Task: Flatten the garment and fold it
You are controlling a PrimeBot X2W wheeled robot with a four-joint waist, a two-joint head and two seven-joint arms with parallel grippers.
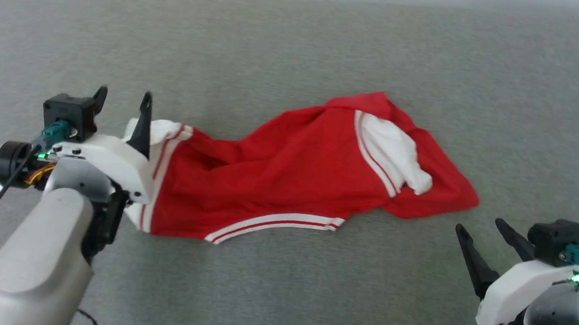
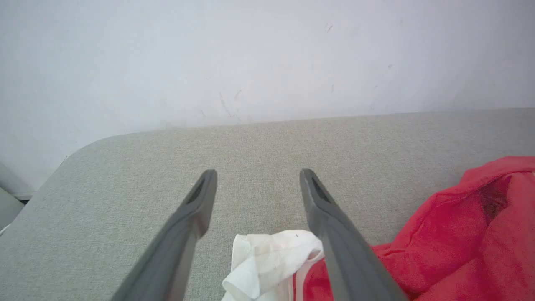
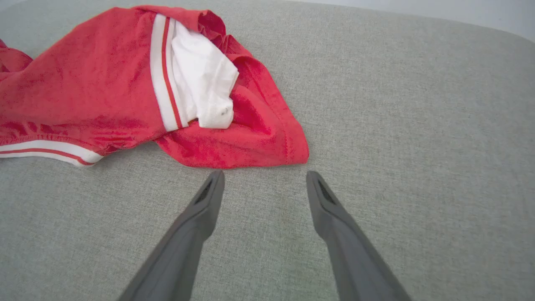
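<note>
Plainly, little of the job was done: the garment [image 1: 293, 173] lay crumpled in a long, twisted heap across the middle of the grey tabletop [image 1: 301, 41], with one white sleeve [image 1: 394, 151] bunched on top at its right end and nothing yet flat or folded. My left hand [image 1: 124, 94] hovered at the heap's left end over the other sleeve [image 2: 267, 259], fingers apart and holding nothing, while my right hand [image 1: 479, 226] stood just near of the garment's right corner, fingers likewise apart and empty. I judged that all the spreading and every fold were left to do.
</note>
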